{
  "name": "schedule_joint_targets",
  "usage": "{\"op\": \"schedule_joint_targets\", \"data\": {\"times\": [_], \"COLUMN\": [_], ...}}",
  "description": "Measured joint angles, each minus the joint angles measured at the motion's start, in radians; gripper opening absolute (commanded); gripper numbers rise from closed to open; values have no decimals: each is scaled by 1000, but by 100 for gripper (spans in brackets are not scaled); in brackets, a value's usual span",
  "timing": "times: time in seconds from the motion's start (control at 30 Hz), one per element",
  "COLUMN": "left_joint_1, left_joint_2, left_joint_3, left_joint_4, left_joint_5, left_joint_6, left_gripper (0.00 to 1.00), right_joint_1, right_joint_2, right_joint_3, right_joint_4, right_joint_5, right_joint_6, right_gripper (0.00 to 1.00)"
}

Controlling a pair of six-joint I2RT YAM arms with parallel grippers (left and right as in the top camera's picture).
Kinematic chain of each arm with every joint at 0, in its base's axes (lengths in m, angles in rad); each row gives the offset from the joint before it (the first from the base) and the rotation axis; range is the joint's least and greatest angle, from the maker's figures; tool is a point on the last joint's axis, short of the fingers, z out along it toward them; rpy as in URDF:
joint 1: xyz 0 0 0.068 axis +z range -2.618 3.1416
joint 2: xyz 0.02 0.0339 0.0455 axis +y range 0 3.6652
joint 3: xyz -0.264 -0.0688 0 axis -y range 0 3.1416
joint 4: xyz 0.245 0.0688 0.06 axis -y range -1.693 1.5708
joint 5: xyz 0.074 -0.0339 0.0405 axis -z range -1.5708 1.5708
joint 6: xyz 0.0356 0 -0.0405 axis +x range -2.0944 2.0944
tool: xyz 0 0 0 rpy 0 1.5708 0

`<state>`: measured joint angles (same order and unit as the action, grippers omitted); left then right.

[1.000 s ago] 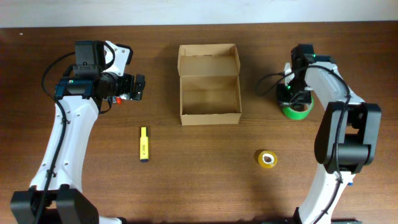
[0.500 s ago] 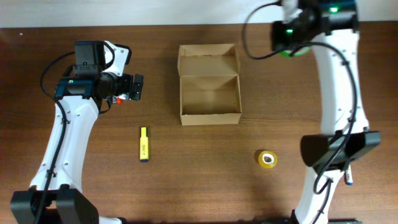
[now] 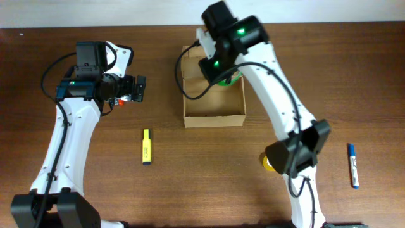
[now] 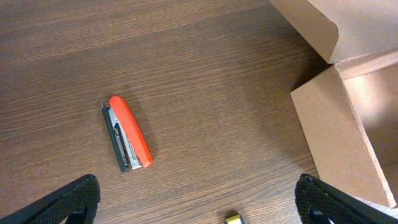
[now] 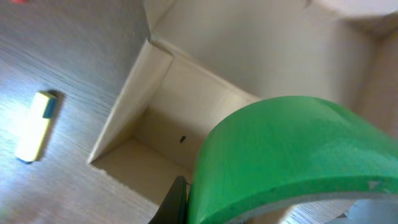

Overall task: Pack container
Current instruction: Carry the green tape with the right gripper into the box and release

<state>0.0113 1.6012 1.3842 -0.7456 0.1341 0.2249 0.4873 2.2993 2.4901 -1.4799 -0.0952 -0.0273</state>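
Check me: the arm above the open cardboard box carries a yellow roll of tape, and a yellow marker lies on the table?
The roll of tape over the cardboard box is green, not yellow, as the right wrist view shows. The yellow marker does lie on the table.

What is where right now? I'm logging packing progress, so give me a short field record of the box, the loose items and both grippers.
container: lid open, visible floor bare
right gripper: over the container, shut on green tape roll
left gripper: open, holding nothing, left of the container
loose items: red stapler, yellow highlighter, yellow tape roll partly hidden by the right arm, blue marker
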Motion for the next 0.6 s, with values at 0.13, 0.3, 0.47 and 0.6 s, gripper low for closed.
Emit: {"op": "schedule_joint_targets", "data": {"times": [0.13, 0.3, 0.47, 0.6], "left_joint_1": [0, 0, 0, 0], "left_joint_2": [0, 0, 0, 0], "left_joint_3": [0, 0, 0, 0], "left_joint_4": [0, 0, -1, -8], "left_joint_5": [-1, -3, -3, -3], "left_joint_6": [0, 0, 0, 0], "left_gripper": [100, 100, 100, 100], "right_joint_1": [24, 24, 15, -49], "right_joint_2": [43, 47, 47, 47], "right_joint_3": [-132, -322, -377, -378], "right_joint_4": [79, 178, 229, 233], "right_joint_5": [0, 0, 0, -9], "right_joint_6": [-3, -11, -21, -29], "right_gripper": [4, 4, 4, 4]}}
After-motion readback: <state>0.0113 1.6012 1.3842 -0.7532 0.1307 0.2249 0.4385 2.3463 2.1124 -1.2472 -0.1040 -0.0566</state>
